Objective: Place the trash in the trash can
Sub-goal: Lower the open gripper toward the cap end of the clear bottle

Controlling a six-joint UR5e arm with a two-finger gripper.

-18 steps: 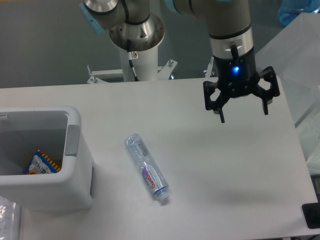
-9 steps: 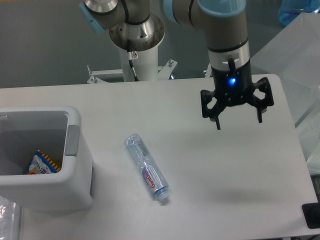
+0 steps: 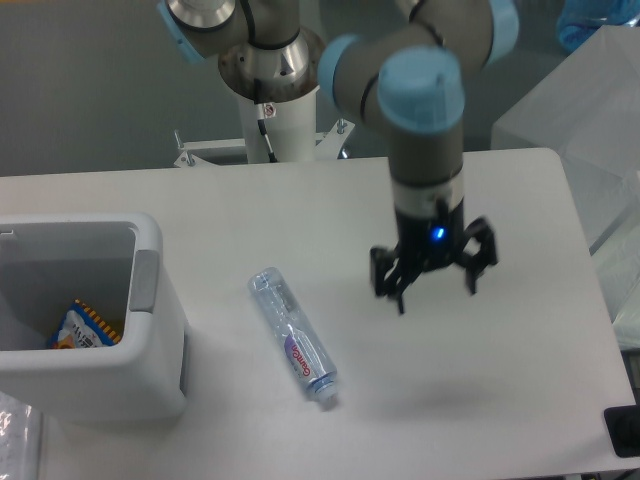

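The trash, a clear crushed plastic bottle (image 3: 293, 336) with a purple-and-white label, lies flat on the white table, its cap end pointing toward the near edge. The trash can (image 3: 145, 300), a white rectangular bin with a grey side panel, stands at the left edge of the table. My gripper (image 3: 436, 296) hangs above the table to the right of the bottle, open, with nothing between its fingers. A clear gap separates it from the bottle.
An orange-and-blue snack wrapper (image 3: 83, 327) lies inside the bin. The robot's base column (image 3: 275, 90) rises at the back of the table. Translucent plastic sheeting (image 3: 590, 90) covers something at the far right.
The gripper has travelled left and toward the near side, dropping closer to the table and nearer the bottle. It stays open. The bottle and bin have not moved.
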